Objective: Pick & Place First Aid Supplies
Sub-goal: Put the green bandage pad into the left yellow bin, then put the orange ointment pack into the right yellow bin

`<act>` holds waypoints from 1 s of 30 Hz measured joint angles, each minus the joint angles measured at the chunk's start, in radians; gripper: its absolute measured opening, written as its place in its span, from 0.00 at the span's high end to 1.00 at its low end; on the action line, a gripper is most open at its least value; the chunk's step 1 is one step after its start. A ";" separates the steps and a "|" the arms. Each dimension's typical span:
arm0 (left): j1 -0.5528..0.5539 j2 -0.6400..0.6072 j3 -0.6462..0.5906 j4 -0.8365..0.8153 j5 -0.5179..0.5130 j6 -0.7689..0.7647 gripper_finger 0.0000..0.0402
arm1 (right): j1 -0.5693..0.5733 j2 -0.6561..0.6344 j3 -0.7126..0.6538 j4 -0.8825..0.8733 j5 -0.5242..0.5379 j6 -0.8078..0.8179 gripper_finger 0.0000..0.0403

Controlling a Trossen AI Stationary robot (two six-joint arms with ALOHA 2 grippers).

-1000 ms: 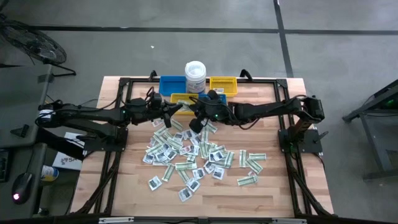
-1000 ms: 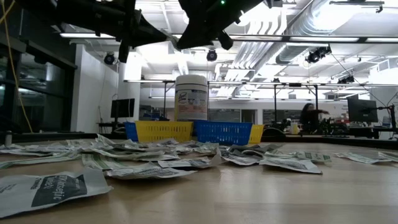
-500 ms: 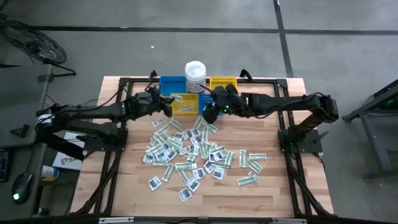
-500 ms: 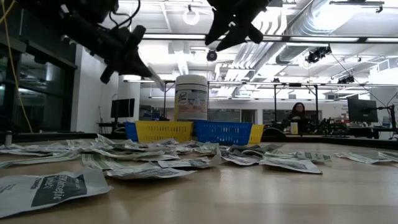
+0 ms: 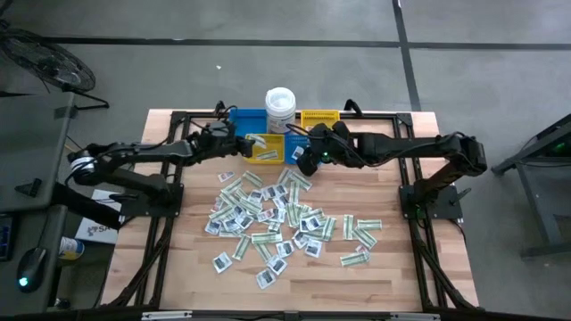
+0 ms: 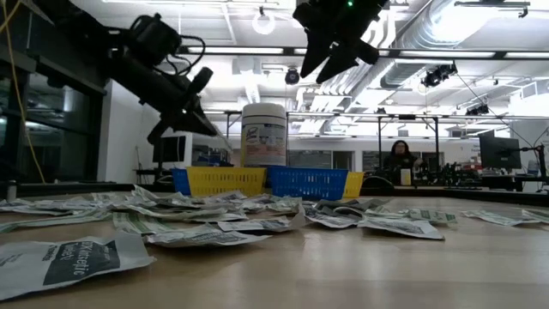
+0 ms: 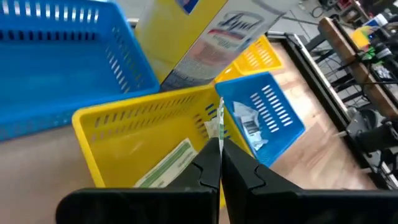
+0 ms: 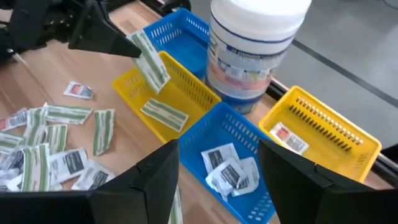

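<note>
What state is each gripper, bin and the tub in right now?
Left gripper: shut on a green strip, above the near yellow bin.
Right gripper: open, empty, over the near blue bin.
Near yellow bin: one strip inside.
Near blue bin: several white packets inside.
Tub: upright, lidded.

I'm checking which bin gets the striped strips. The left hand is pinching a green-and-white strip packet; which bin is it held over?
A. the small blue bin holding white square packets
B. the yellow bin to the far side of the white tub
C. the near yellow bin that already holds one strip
C: the left hand, shut on the strip packet, holds it above the near yellow bin, where one strip already lies.
</note>
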 joint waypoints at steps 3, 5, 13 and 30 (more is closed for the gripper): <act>-0.001 0.043 0.000 0.020 -0.003 -0.009 1.00 | 0.000 0.000 0.000 -0.025 -0.002 0.016 0.48; -0.001 0.057 0.000 0.018 -0.002 -0.012 1.00 | 0.001 0.000 0.000 -0.038 -0.004 0.027 0.48; -0.001 0.066 0.000 0.057 -0.020 0.020 0.79 | 0.001 0.000 0.000 -0.058 -0.020 0.046 0.48; -0.001 -0.163 0.035 -0.289 0.044 0.214 0.63 | 0.001 0.000 0.000 -0.171 -0.045 0.103 0.48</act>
